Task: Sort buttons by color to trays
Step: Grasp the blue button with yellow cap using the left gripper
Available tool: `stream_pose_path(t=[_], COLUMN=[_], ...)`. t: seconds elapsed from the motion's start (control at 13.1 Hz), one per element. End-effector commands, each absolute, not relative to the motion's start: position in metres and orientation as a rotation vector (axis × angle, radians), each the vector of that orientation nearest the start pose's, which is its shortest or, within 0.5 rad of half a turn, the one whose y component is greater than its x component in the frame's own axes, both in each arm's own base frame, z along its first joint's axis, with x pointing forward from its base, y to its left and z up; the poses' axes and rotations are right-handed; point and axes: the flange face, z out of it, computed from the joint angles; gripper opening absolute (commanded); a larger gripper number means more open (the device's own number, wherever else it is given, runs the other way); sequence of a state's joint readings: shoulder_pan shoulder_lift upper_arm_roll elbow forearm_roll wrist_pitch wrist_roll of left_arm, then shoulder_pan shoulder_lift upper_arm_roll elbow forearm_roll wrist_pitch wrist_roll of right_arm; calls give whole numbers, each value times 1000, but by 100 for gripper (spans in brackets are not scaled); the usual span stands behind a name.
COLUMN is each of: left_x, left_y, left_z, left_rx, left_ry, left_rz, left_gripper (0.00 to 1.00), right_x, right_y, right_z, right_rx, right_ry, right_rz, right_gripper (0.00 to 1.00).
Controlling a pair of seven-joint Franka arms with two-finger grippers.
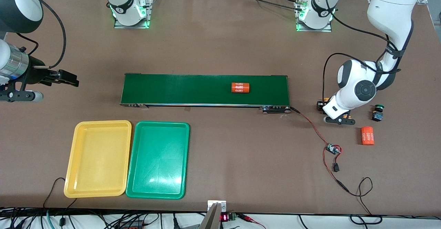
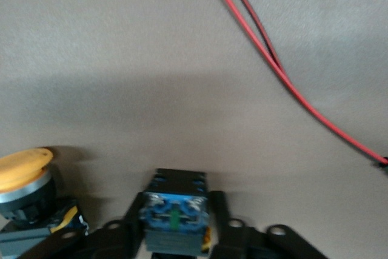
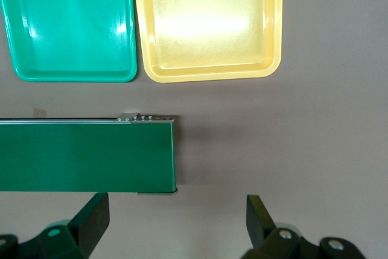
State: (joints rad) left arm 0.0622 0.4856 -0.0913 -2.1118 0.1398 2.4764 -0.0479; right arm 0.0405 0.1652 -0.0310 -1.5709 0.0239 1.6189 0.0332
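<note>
**Seating the grip before lifting**

The right gripper [image 3: 176,225] is waiting wide open over the table beside the conveyor belt [image 1: 205,89]. The left gripper [image 2: 174,235] is pinching a button [image 2: 174,219] on the table; I'd advise squaring the blue body before lifting toward the trays [image 1: 98,191].

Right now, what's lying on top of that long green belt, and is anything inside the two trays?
On the belt lies one orange cylinder printed 4680, toward the left arm's end. The yellow tray and green tray hold nothing. Nothing covers the belt or trays, so all of them shows.
</note>
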Motion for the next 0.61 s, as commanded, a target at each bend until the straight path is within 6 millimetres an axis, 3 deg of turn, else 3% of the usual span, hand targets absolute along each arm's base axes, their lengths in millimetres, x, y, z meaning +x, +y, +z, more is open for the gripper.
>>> stream_pose_path(t=[0.0,0.08,0.23,0.38,0.53], left_x=[582,589,598,591,575], left_y=[-22,-29,-67,-127,-183], left_z=[213,229,264,284,297], left_rx=[-3078,-3072,-3066,-3080,-3162], left_ry=[134,135,211,323,234], left_rz=[174,224,335,384,408], left_gripper=[11,11,12,13,15], right_x=[602,602,601,598,594], right_y=[8,8,8,12,13], right_z=[536,536,536,534,533], right_rx=[-3101,-3101,-3101,-3100,-3097], right_ry=[24,24,24,19,14], right_rz=[196,196,200,232,267], right_gripper=[100,100,100,100,100])
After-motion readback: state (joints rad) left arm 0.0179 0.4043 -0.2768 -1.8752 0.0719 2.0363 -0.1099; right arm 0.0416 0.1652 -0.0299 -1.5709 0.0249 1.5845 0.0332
